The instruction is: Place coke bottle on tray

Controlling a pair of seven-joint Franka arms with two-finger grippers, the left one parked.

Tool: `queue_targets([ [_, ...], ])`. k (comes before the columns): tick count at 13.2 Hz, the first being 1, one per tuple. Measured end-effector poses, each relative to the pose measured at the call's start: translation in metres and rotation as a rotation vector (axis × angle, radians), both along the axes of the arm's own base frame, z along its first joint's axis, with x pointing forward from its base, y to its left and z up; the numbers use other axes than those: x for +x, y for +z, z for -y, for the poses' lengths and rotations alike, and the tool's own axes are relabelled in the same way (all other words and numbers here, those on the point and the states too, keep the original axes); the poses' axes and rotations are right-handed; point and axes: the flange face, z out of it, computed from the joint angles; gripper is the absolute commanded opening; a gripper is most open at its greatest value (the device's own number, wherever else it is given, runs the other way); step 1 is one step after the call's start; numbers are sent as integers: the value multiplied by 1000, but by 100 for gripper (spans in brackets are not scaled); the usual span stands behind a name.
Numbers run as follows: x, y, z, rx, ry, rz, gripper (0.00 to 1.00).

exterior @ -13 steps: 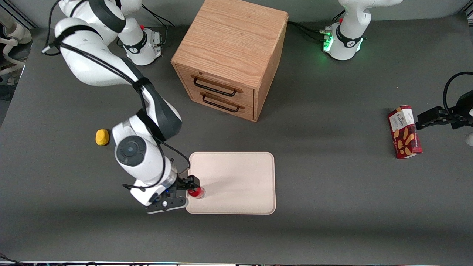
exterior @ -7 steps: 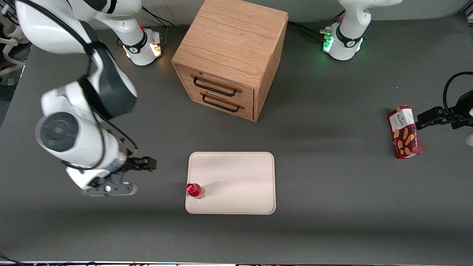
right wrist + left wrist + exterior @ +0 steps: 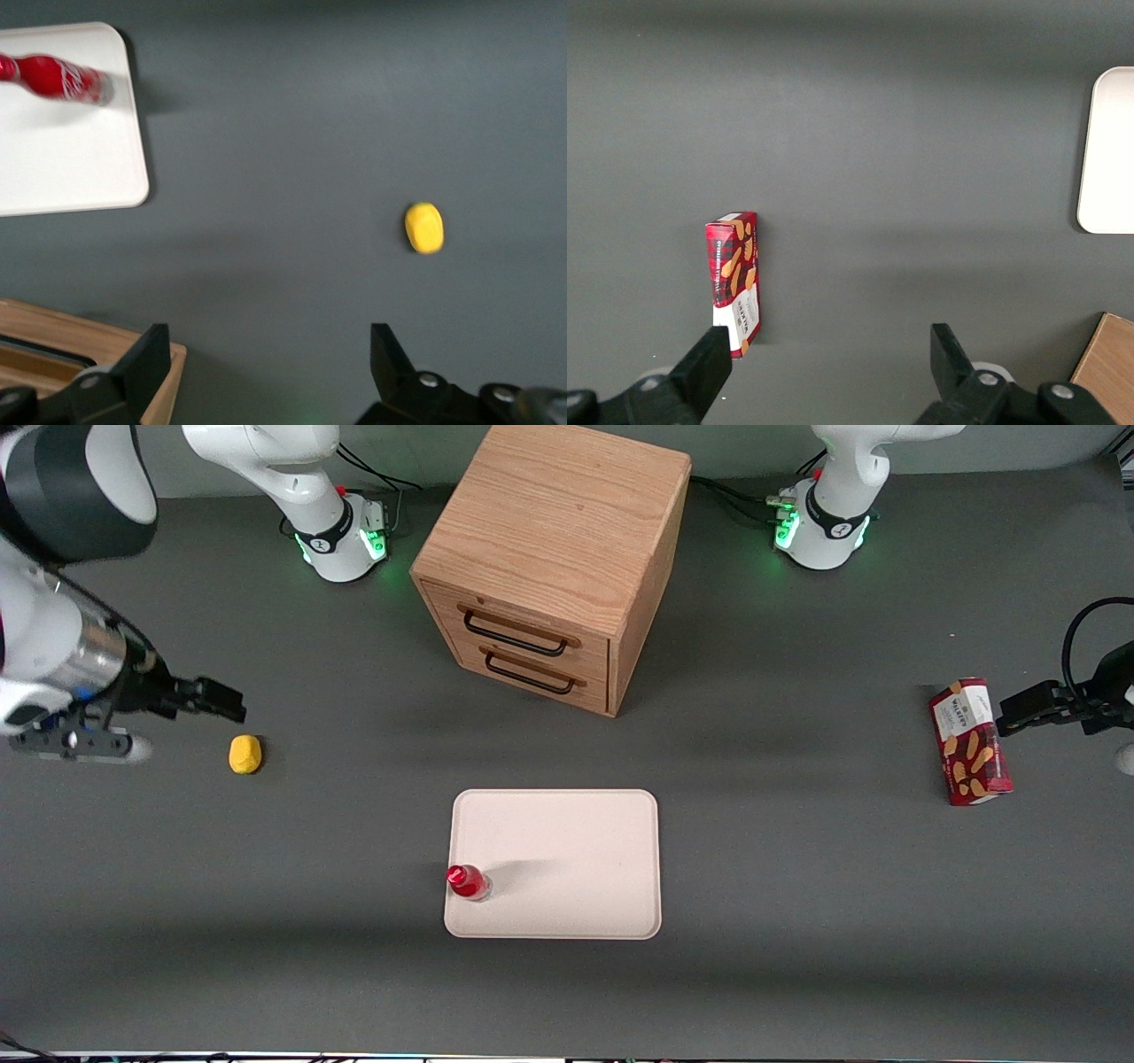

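On tray (image 3: 576, 841), near corner, coke bottle (image 3: 466, 881) stands upright: placing done. Gripper (image 3: 213, 700) wide open, empty, well apart above table by yellow lump (image 3: 245, 754); next, just park.

This is a robotics lab. Two white articulated arms are bolted by their bases (image 3: 341, 536) onto a dark grey matte counter (image 3: 797, 921), green status lights glowing and black cables trailing away. Staged props sit well apart: a small oak two-drawer cabinet (image 3: 554, 558), a flat cream-beige rectangular tray (image 3: 576, 850), a red biscuit box (image 3: 970, 742), a yellow lump (image 3: 245, 754).
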Motion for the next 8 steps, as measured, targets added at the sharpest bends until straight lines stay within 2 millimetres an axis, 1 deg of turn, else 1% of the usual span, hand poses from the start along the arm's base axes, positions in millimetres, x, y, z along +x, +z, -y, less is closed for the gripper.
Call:
queue_targets([
  [1, -15, 3, 0, -6, 0, 1, 100],
  [2, -24, 3, 1, -9, -1, 1, 100],
  [3, -26, 1, 2, -10, -3, 1, 100],
  [5, -18, -5, 10, -6, -19, 8, 100],
  [7, -8, -13, 30, -2, -49, 5, 100],
  [8, -5, -14, 36, 0, -55, 5, 100],
])
